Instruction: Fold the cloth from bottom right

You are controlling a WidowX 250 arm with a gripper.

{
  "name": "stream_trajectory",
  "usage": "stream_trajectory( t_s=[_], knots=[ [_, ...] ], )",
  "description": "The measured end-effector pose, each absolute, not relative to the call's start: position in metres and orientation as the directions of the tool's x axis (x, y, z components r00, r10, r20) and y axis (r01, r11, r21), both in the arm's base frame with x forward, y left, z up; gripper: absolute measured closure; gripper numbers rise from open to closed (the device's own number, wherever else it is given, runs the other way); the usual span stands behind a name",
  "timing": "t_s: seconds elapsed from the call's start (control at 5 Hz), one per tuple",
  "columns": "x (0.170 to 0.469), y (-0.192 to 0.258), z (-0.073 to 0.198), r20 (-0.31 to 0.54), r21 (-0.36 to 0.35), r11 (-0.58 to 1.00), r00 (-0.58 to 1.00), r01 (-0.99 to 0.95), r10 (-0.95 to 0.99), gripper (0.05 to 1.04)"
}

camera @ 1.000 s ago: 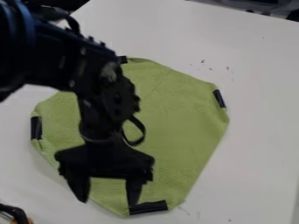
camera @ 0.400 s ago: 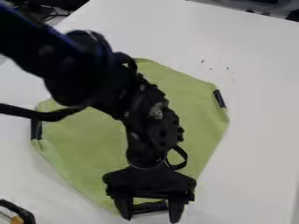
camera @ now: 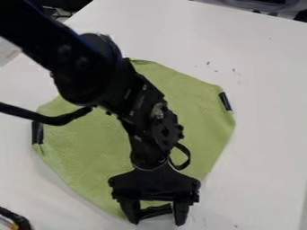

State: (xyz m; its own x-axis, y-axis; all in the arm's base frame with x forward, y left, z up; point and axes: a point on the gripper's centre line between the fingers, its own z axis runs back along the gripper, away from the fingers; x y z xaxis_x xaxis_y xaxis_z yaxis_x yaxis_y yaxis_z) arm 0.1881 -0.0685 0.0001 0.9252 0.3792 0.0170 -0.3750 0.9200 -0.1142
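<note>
1. the green cloth lies spread flat on the white table, partly behind the robot arm, which crosses it from the upper left.
2. the gripper hangs over the cloth's bottom edge, its fingers parted, with the bottom black strip seen between them – nothing looks pinched. whether the tips touch cloth or table, i cannot tell.
3. what could go wrong: if the fingers close too high, they would likely meet above the thin fabric and come away with nothing; pressed too low, they could scrape the table or shove the edge into a wrinkle.
4. a shallow bite on the strip alone might slip during the lift, and a pull off the diagonal would probably drag the whole cloth or leave a skewed fold.
5. the cloth sits like a diamond with blunted corners – one towards the view's bottom, others towards left, right and top. it is nearly as wide as long; its long axis, if any, runs top to bottom.
</note>
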Motion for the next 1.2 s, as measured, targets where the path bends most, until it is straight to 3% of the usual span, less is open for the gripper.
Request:
stream_trajectory(
  t_s=[0.2,0.4,0.8,1.2],
  knots=[
    [0.19,-0.066,-0.001,0.026,-0.115,0.917,0.922,-0.382,0.387,0.307],
    [0.197,-0.058,-0.002,0.063,-0.067,0.925,0.924,-0.373,0.377,0.434],
    [0.201,-0.056,-0.001,0.089,-0.041,0.933,0.928,-0.358,0.361,0.743],
    [0.21,-0.055,0.014,0.018,0.043,0.95,0.951,-0.31,0.309,0.943]
  ],
)
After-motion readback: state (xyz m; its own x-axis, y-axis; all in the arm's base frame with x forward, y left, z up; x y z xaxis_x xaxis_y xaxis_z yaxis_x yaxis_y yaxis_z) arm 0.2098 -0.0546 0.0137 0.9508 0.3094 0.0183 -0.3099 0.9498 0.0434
